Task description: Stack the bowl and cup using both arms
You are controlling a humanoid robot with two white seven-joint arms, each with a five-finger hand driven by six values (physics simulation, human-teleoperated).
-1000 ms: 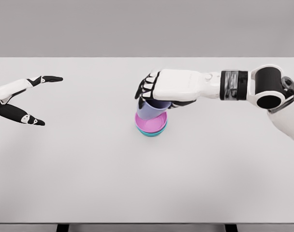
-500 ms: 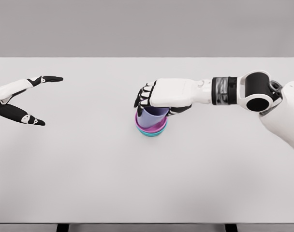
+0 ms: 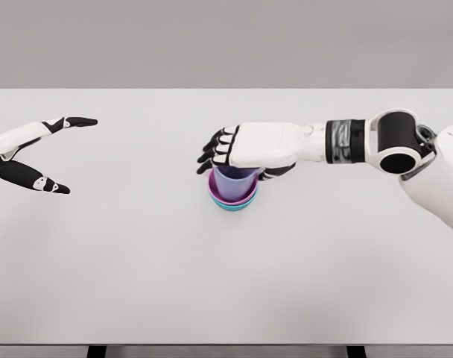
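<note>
Far left: left hand (image 3: 34, 151) at the picture's edge, hovering over the white table (image 3: 137, 261); fingers spread wide, thumb and forefinger apart, nothing held; well apart from the stack.

Centre: teal bowl (image 3: 232, 205) at the bottom, only its lower rim showing; pink bowl (image 3: 234, 196) nested inside it; lavender cup (image 3: 235, 181) standing upright in the pink bowl, upper part hidden under the palm above; whole stack a little above the table's middle.

Centre to right: right hand (image 3: 245, 149) lying palm-down directly over the cup; dark-tipped fingers (image 3: 211, 151) extended leftward past the cup's rim, loosened rather than wrapped; thumb at the cup's right side; contact between palm and cup rim impossible to judge from this view, so grasp reads as slackened, not clenched.

Far right: white forearm with dark wrist band (image 3: 342, 139) running horizontally; black elbow joint (image 3: 396, 142) near the right edge; upper arm dropping off the lower right.
</note>
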